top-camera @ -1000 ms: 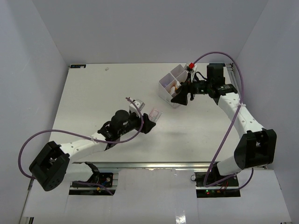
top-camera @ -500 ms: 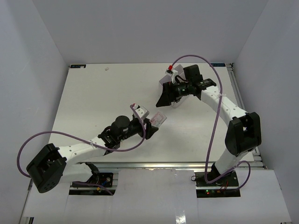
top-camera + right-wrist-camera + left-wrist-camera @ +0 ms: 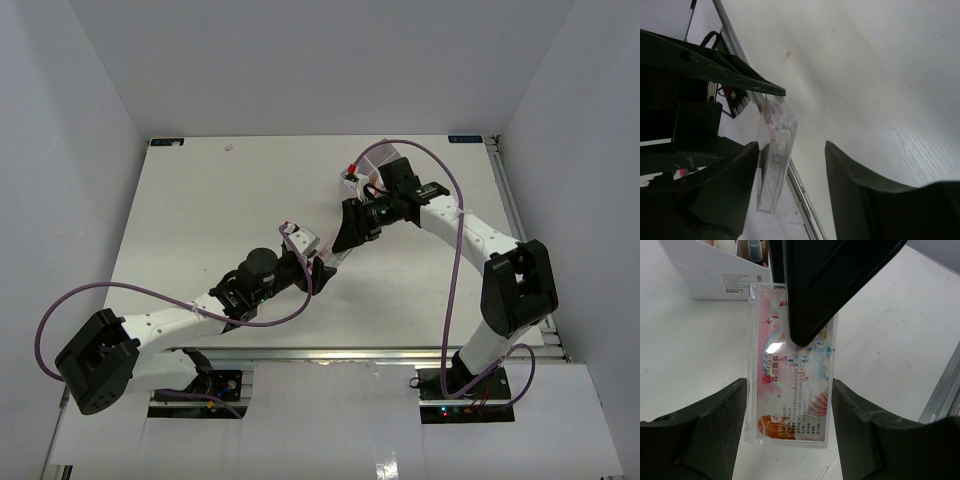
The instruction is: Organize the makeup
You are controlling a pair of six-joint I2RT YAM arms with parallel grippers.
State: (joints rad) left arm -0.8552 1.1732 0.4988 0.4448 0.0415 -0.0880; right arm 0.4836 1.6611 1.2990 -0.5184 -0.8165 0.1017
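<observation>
One clear case (image 3: 790, 400): left fingers (image 3: 715, 425) grip it, right fingers (image 3: 860, 200) straddle it, open.

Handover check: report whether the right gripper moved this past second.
Yes. The right gripper swung left and nearer, away from the table's far edge, toward the left gripper.

A white table (image 3: 200, 220) with a metal rail (image 3: 330, 355) along the near edge, and on it a white compartment box (image 3: 705, 272) with a small printed label (image 3: 742, 282) on its side.
</observation>
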